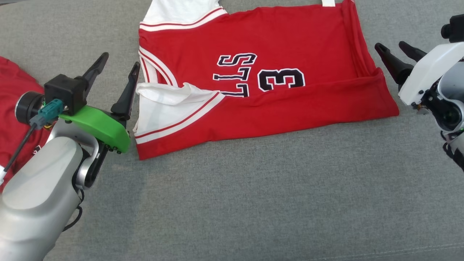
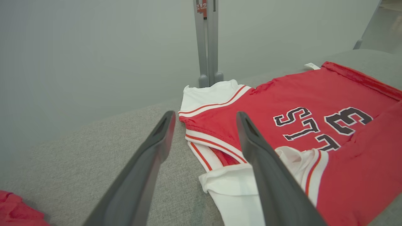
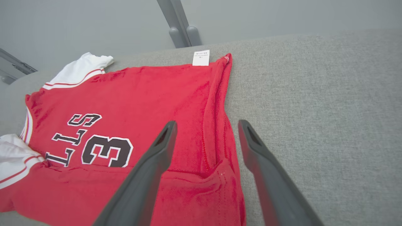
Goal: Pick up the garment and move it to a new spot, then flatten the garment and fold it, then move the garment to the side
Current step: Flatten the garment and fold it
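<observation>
The garment [image 1: 275,43] is a red jersey with white sleeves, black lettering and a "3". It lies on the grey cushion with its near long edge folded over the lower part. My left gripper [image 1: 121,61] stands open just off the jersey's left end, beside the white sleeve [image 1: 163,108], holding nothing. My right gripper [image 1: 393,45] stands open just off the right end, also bare. In the left wrist view the open left gripper [image 2: 205,116] frames the striped sleeve of the garment [image 2: 314,94]. In the right wrist view the open right gripper [image 3: 207,124] straddles the right hem of the garment [image 3: 150,94].
The grey cushion [image 1: 253,203] stretches wide in front of the jersey. Another red cloth [image 1: 11,98] lies at the far left edge, behind my left arm. A grey post [image 2: 207,40] stands behind the cushion's far edge.
</observation>
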